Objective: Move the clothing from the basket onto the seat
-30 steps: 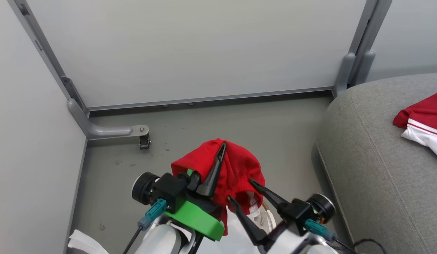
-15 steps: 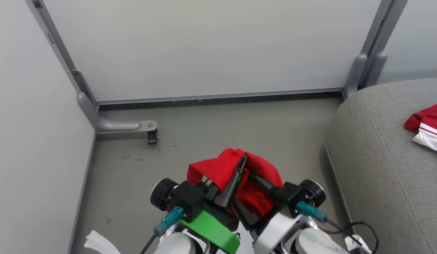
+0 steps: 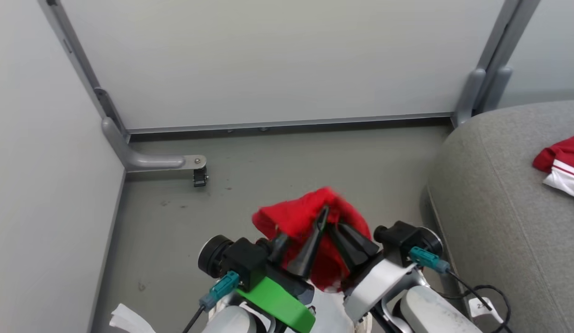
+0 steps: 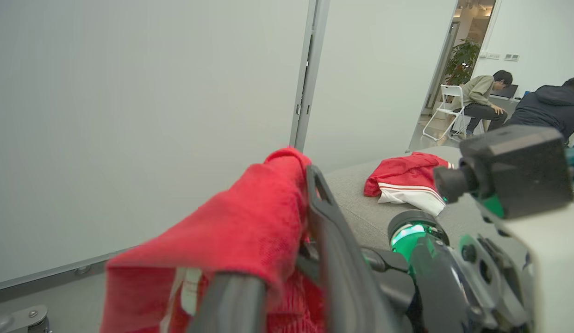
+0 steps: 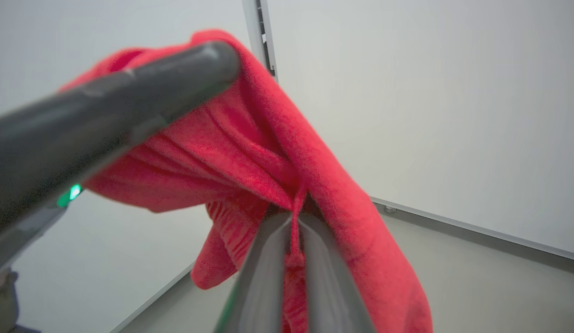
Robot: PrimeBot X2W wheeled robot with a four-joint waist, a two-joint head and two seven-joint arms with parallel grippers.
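Head view: a red garment point(image 3: 305, 215) hangs bunched above the floor point(image 3: 277, 157), left of the seat point(image 3: 490, 194), its length falling downward from the fingertips. The right gripper point(image 3: 345, 233) pinches a fold (its wrist view shows the jaws closed on cloth). The left gripper point(image 3: 300, 230) has the garment draped over one finger; its jaws perhaps stand narrowly parted, but I cannot tell. Another garment point(image 3: 562, 162) lies on the seat.

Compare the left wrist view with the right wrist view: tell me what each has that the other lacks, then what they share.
Left wrist: the sofa, a second garment lying on it, two people beyond. Right wrist: the right gripper shut on a fold of the held garment. Shared: that red garment, the pale wall panels, grey floor.
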